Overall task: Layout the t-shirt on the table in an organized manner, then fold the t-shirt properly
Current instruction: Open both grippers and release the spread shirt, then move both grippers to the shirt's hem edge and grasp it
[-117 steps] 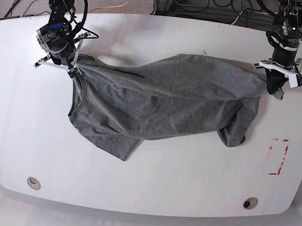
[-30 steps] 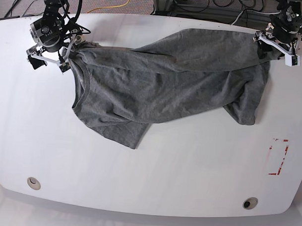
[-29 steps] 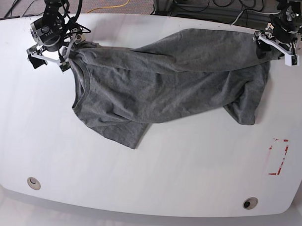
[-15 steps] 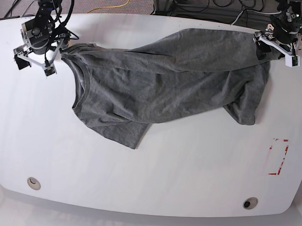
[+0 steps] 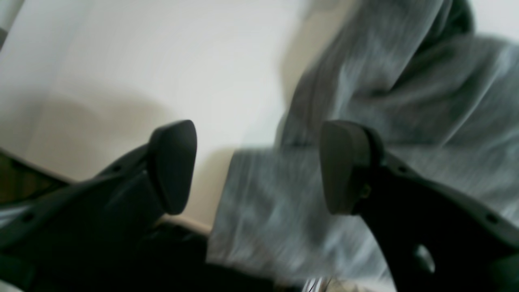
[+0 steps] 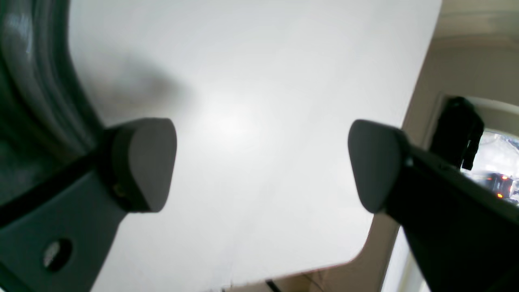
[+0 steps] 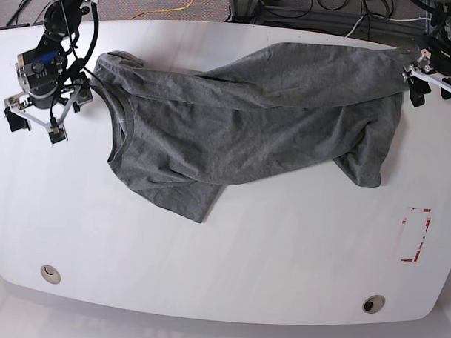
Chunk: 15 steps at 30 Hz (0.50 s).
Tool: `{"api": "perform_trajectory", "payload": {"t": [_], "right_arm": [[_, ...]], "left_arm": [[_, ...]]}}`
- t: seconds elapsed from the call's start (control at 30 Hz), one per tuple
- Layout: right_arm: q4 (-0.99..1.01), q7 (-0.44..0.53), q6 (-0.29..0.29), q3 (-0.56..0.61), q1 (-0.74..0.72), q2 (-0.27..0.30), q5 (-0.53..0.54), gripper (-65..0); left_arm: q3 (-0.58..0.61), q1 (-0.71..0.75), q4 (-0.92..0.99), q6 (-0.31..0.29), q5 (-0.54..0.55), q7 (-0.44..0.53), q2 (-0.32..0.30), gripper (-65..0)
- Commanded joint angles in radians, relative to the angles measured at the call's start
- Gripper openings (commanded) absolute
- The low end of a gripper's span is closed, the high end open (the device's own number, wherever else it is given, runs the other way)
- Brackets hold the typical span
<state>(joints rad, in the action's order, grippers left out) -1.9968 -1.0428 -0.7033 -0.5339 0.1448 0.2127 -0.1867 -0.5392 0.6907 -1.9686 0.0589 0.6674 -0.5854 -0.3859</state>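
The grey t-shirt (image 7: 242,125) lies crumpled and slanted across the far half of the white table (image 7: 244,266), with its collar at the left and one corner near the far right edge. My right gripper (image 7: 34,119) stands open over bare table just left of the collar. In the right wrist view its jaws (image 6: 259,162) frame only tabletop, and the ribbed collar (image 6: 24,81) shows at the left border. My left gripper (image 7: 436,86) hovers open at the shirt's far right corner. In the left wrist view, blurred grey cloth (image 5: 405,121) lies beneath and between its spread fingers (image 5: 172,166).
A red tape rectangle (image 7: 416,235) marks the table at the right. Two round cable holes (image 7: 50,273) (image 7: 372,302) sit near the front edge. Cables (image 7: 305,8) run behind the far edge. The table's rounded corner (image 6: 365,251) shows close by in the right wrist view.
My right gripper has swung left and nearer, off the shirt's shoulder, which now lies on the table. My left gripper has shifted right, off the shirt's corner.
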Motion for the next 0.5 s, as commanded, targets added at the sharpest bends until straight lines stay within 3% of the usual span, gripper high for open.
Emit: {"api": "perform_trajectory", "payload": {"t": [0.0, 0.47], "right_arm": [[-0.008, 0.020, 0.005, 0.028, -0.063, -0.003, 0.000, 0.0], [0.276, 0.023, 0.005, 0.212, -0.377, -0.022, -0.001, 0.0]], "left_arm": [[-0.042, -0.050, -0.016, -0.003, 0.004, 0.028, -0.020, -20.6], [-0.061, -0.328, -0.005, -0.003, 0.001, 0.025, -0.020, -20.4]]}}
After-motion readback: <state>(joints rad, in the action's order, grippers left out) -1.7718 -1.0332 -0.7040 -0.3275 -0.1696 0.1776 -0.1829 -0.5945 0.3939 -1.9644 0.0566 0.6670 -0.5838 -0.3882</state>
